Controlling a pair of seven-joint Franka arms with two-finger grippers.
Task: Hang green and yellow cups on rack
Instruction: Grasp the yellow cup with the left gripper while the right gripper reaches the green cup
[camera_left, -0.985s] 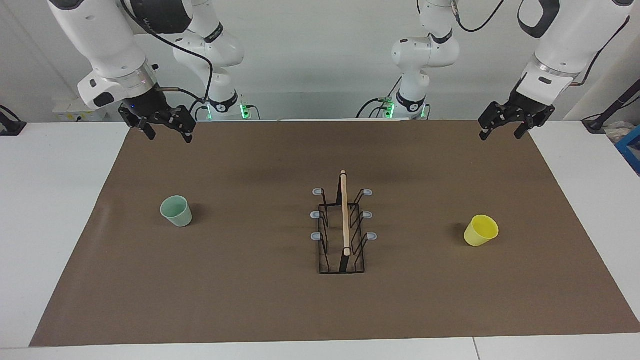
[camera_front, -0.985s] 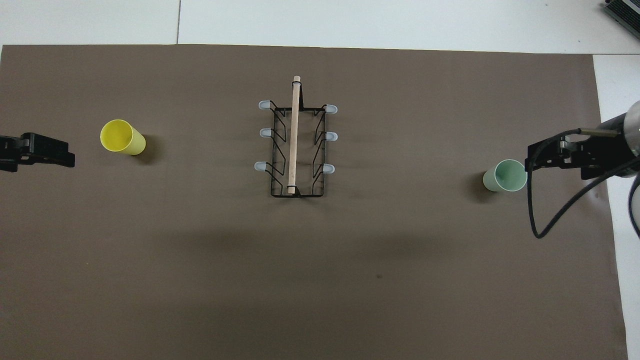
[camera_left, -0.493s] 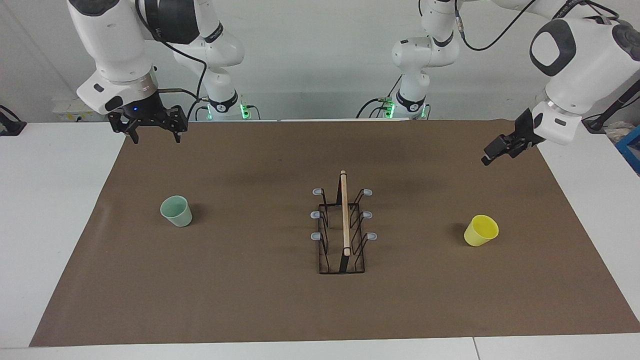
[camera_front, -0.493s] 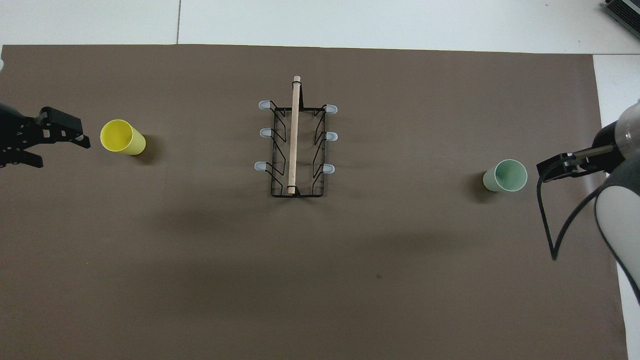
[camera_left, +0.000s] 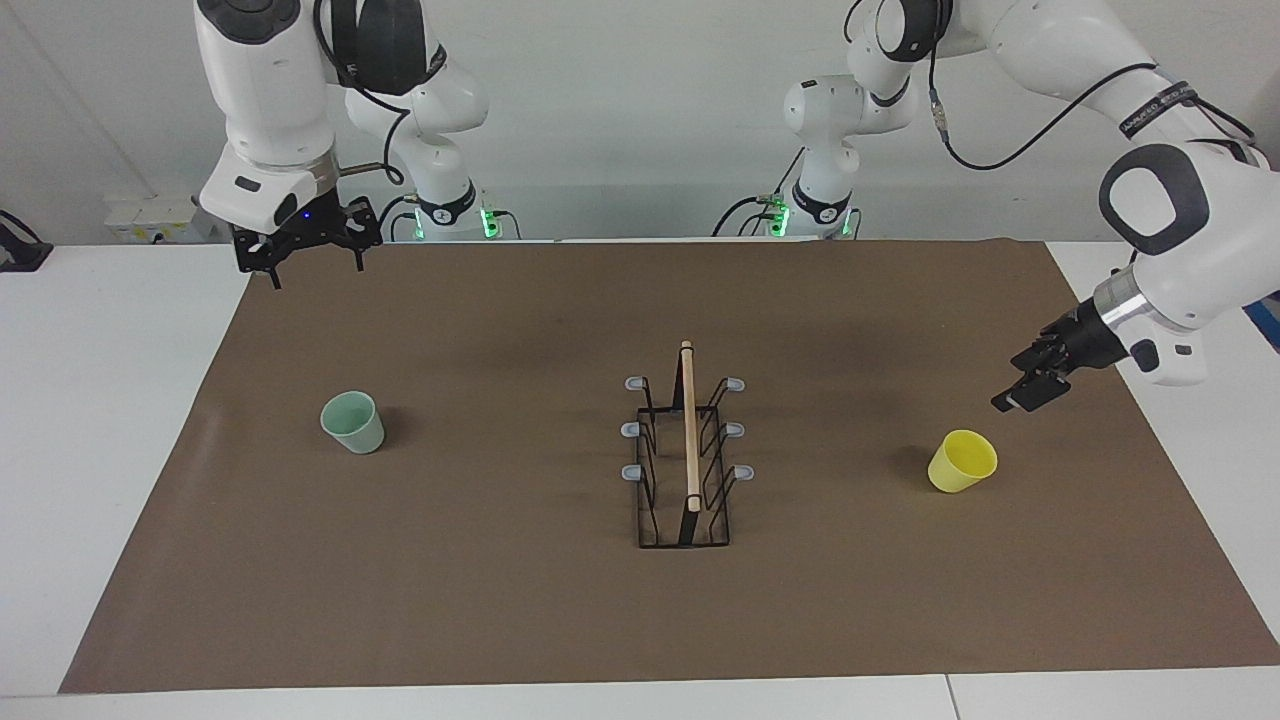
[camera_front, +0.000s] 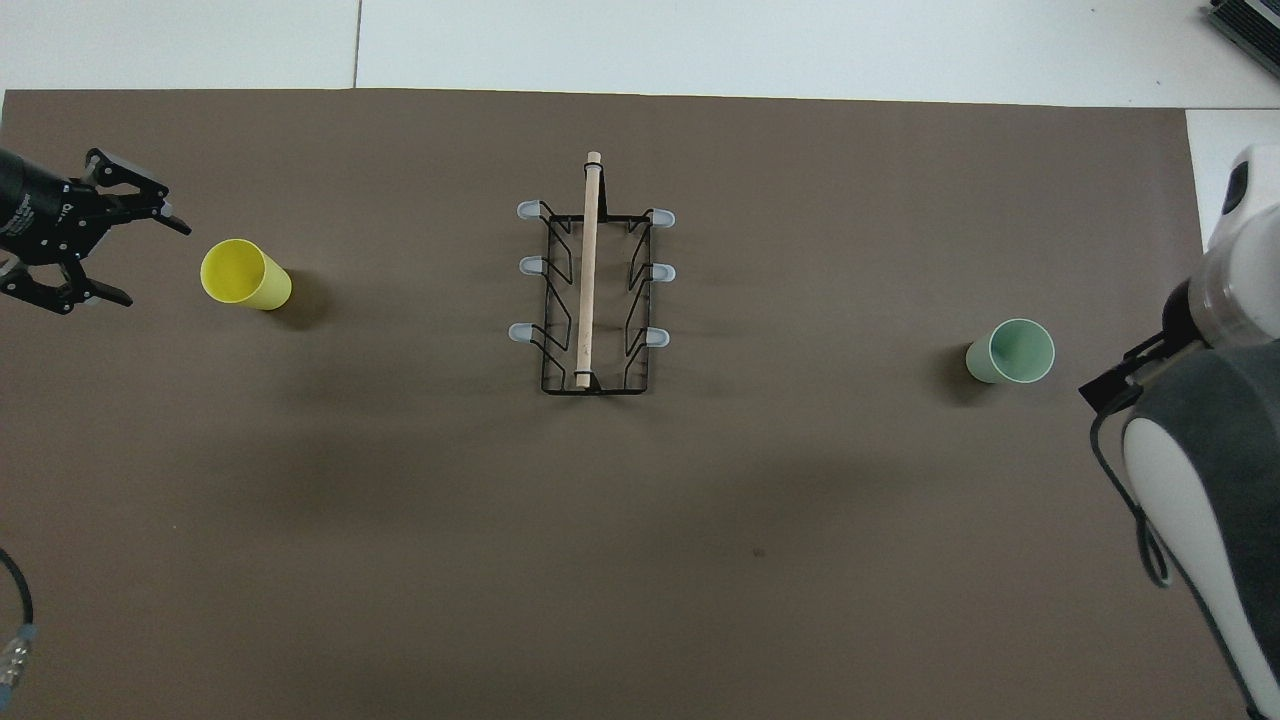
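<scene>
Brown matting covers the white tabletop (camera_left: 120, 420), and on it the yellow cup (camera_left: 962, 461) stands toward the left arm's end, its mouth straight up, well apart from the black wire rack (camera_left: 686, 460) at the mat's middle. Just beside the yellow cup, on the side away from the rack, hangs the left gripper (camera_front: 120, 250), up in the air over the mat's edge; in the overhead view its jaws stand spread, the gap facing the cup's wall, so the cup lies straight ahead of them and a short sideways reach and a move well down would likely bring it between them. That arm is plainly the nearer one for this cup. The rack's long wooden bar (camera_front: 588, 270) runs away from the robots, with three grey-tipped prongs down each flank, one row facing each cup. The mint green cup (camera_left: 353, 422) stands upright toward the right arm's end, also well apart from the rack. The right gripper (camera_left: 308, 258) waits high over the mat's edge beside the mint green cup, jaws wide and holding nothing.
</scene>
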